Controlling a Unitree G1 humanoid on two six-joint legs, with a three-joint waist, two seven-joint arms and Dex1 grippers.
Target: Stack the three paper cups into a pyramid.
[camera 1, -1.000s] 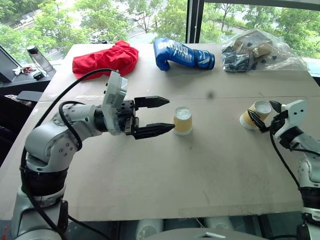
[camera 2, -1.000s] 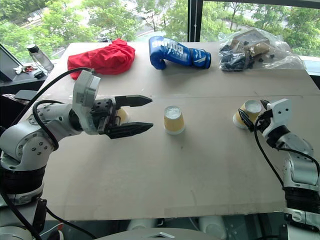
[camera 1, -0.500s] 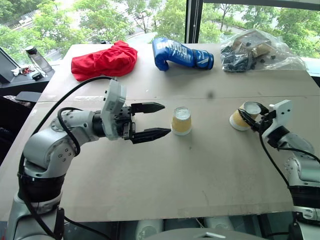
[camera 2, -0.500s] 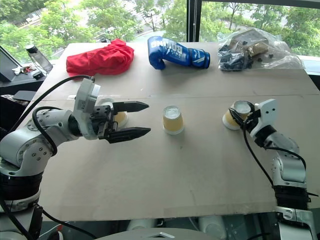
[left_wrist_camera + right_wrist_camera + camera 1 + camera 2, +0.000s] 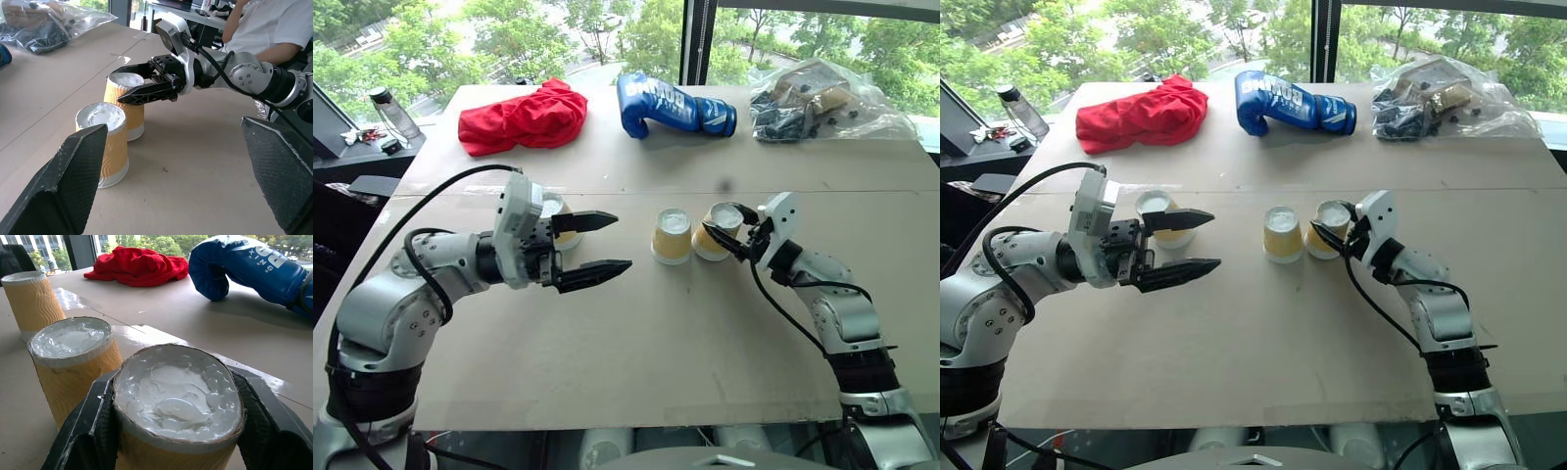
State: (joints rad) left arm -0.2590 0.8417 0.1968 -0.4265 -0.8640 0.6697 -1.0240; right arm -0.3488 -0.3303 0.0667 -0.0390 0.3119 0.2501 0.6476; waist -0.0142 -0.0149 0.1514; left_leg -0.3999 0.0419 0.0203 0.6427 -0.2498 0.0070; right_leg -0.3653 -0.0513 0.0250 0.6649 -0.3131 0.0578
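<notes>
now right gripper (image 5: 732, 235) clamps cup (image 5: 717, 229) – seemingly touching middle cup (image 5: 672, 235).

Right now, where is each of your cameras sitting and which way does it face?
Left eye and right eye: on the head, looking forward and down at the table; both arms show, left gripper, right gripper.
Left wrist: between its open fingers, facing the middle cup and the held cup.
Right wrist: facing the red cloth and blue boxing glove, its fingers clamping the held cup.
Shared: both wrist views catch the middle cup.
</notes>
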